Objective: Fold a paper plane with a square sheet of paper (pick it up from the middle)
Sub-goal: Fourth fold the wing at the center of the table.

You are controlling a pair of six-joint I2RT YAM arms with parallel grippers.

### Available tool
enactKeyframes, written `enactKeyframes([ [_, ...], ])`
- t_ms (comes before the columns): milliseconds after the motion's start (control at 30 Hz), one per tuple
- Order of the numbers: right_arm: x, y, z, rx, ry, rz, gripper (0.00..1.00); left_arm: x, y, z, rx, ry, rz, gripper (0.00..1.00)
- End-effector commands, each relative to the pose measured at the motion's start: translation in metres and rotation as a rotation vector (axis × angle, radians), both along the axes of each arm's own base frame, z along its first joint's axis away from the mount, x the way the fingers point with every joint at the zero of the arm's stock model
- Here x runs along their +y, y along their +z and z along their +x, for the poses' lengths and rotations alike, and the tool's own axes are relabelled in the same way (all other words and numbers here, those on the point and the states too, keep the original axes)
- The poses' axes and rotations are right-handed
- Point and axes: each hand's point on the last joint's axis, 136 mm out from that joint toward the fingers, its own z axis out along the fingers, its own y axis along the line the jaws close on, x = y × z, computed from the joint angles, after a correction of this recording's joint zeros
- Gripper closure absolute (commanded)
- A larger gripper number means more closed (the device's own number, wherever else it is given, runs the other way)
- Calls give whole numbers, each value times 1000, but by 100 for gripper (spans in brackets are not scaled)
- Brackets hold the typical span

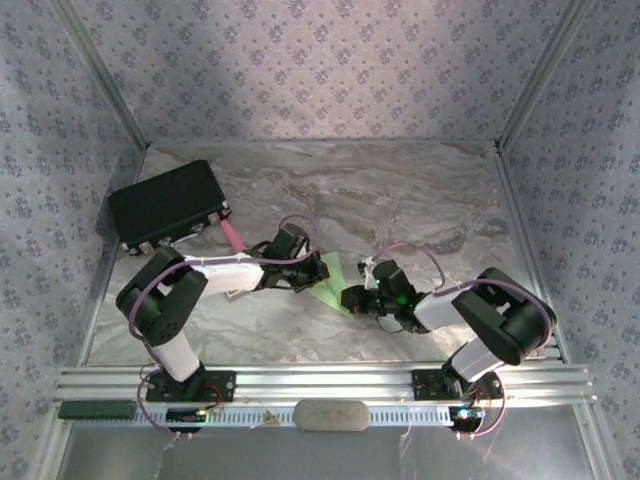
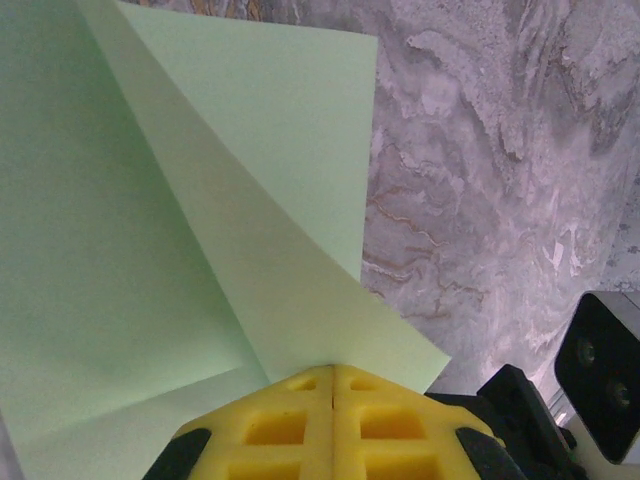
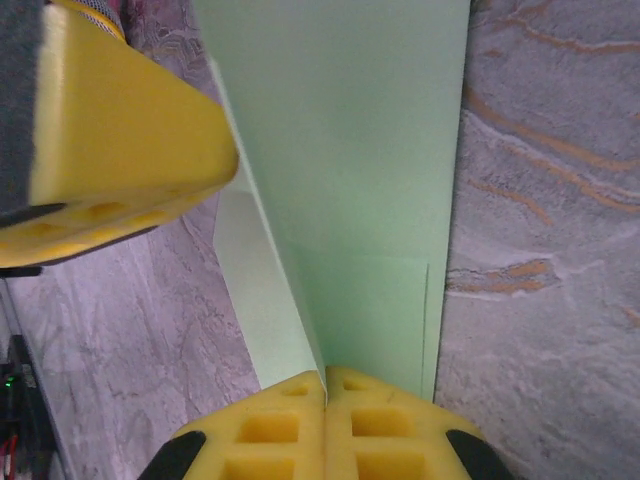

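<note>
Clutter first, from the left: a big black box [image 1: 165,205] sits at the far left of the marbled table [image 1: 440,200]. A pink cylinder [image 1: 232,237] lies just beside its right end, close to my left arm. A pale oblong pad [image 1: 332,414] rests on the rail between my two bases. Mid-table, between my wrists, the pale-green sheet of paper [image 1: 330,280] is creased, with one flap raised. My left gripper [image 2: 332,378] is shut tight against that flap, its yellow pads [image 2: 285,425] meeting with nothing in between them. My right gripper [image 3: 325,382] is clamped on the fold at the opposite side. There the left's yellow finger [image 3: 110,130] crowds in just beside the sheet.
</note>
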Motion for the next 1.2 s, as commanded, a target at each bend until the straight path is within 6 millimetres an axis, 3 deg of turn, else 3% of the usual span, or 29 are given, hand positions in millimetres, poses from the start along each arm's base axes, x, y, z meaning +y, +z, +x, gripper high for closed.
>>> enactKeyframes([
  [0, -8, -20, -10, 118, -31, -8, 96, -17, 13, 9, -33, -13, -64, 95],
  [267, -8, -30, -9, 180, -60, -1, 94, -20, -1, 11, -18, -17, -41, 95],
  [533, -8, -26, -7, 183, -66, -4, 90, -21, -6, 11, -15, -26, -34, 95],
  [1167, -9, -39, -10, 255, -70, -46, 97, -15, -20, 10, 0, -30, 29, 96],
])
